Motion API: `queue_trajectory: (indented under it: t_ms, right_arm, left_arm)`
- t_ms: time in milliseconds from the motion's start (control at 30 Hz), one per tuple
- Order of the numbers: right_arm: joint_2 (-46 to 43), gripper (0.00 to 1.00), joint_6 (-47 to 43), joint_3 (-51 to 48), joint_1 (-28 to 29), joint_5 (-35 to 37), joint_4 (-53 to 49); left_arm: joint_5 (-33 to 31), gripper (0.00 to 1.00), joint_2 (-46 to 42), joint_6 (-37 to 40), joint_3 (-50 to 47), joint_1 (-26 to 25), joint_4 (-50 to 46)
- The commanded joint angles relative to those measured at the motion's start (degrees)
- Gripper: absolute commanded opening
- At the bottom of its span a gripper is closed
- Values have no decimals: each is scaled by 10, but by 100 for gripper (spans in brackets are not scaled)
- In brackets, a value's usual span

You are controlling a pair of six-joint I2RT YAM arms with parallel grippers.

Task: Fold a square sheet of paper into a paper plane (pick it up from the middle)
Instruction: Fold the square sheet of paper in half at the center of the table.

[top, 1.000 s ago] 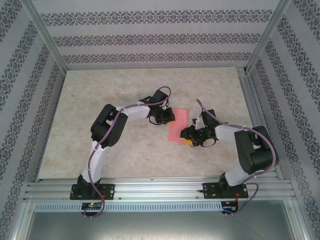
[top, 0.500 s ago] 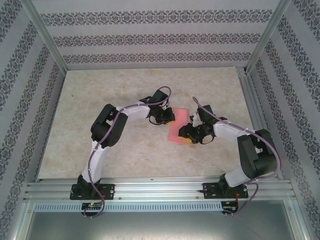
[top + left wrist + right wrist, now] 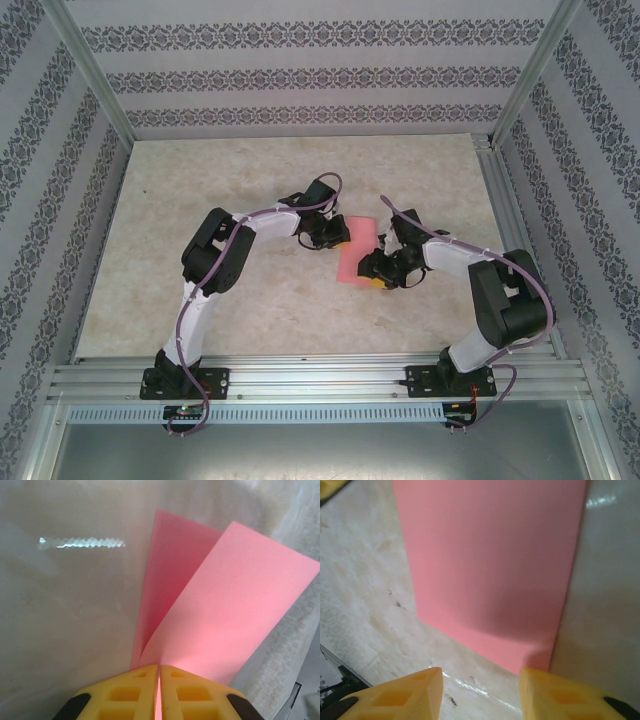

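Jaws of left gripper [image 3: 159, 669] clenched on the paper [image 3: 235, 605] at its folded edge, two layers fanning apart. Right gripper [image 3: 480, 674] jaws parted, empty, at the paper's corner. Paper lies mid-table [image 3: 250, 180], between both grippers.

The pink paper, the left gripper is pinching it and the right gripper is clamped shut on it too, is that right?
Not quite. The left gripper does pinch the pink paper, but the right gripper is open, jaws apart, as the right wrist view shows.
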Motion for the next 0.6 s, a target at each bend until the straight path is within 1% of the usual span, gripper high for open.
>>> queue_trajectory:
  t_ms: [0,133,233,367,467,567]
  right_arm:
    - [-26,44,-17,49,-22,16,-4]
    - [24,43,-23,67,-32,14,23]
    - [70,42,-23,68,-37,2,63]
    - [125,42,-28,66,-46,4,71]
    - [120,41,-33,72,-53,1,65]
    - [94,42,-38,99,-54,-21,49]
  left_arm:
    - [-4,13,23,14,7,-8,-22]
    - [-2,13,24,14,8,-8,-21]
    - [-3,13,24,16,10,-8,-24]
    - [-1,13,25,16,12,-8,-26]
    - [-1,13,26,18,14,-8,-30]
    - [-2,13,25,19,13,-8,-33]
